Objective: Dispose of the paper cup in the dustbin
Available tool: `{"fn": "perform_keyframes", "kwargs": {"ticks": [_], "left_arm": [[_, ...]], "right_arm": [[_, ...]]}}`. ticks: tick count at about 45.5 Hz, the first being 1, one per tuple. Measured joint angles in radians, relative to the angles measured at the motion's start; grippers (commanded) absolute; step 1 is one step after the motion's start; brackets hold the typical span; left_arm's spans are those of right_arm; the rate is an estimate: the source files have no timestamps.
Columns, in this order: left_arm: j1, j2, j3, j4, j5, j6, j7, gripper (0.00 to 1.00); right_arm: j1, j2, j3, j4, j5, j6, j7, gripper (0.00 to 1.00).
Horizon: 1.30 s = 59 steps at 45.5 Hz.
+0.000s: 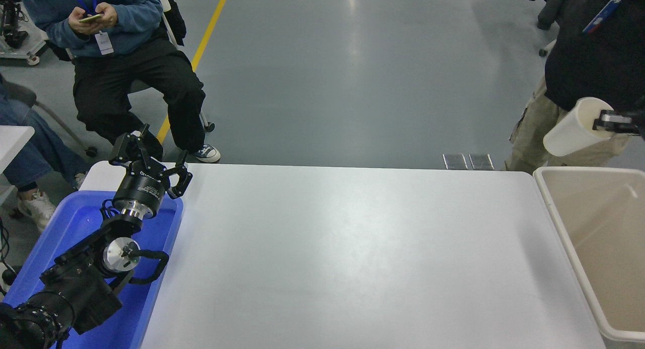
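My right gripper (607,122) shows only as its fingertips at the right edge, shut on the rim of the white paper cup (572,131). The cup hangs tilted, mouth to the upper right, high above the far end of the beige dustbin (549,190). The dustbin stands beside the table's right end and looks empty in its visible part. My left gripper (149,156) is parked at the lower left over the blue tray, fingers open and empty.
A shallow blue tray (161,238) lies at the table's left end under the left arm. A person (126,52) sits beyond the far left corner with a phone. Another person (579,72) stands behind the dustbin, close to the cup.
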Motion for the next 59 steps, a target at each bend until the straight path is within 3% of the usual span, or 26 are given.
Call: {"fn": "perform_keyframes", "kwargs": {"ticks": [11, 24, 41, 59], "left_arm": [[0.0, 0.0, 0.0, 0.0, 0.0, 0.0, 0.0, 1.0], [0.0, 0.0, 0.0, 0.0, 0.0, 0.0, 0.001, 1.0], [0.0, 0.0, 0.0, 0.0, 0.0, 0.0, 0.001, 1.0], [0.0, 0.0, 0.0, 0.0, 0.0, 0.0, 0.001, 1.0]], "right_arm": [[-0.216, -0.004, 0.14, -0.129, 0.076, -0.048, 0.003, 0.0], [-0.423, 0.122, 0.21, -0.391, 0.28, -0.071, 0.004, 0.0], [-0.588, 0.358, 0.227, -0.722, 0.51, -0.091, -0.006, 0.0], [-0.703, 0.495, 0.276, -0.812, 0.691, -0.239, -0.055, 0.0]]}}
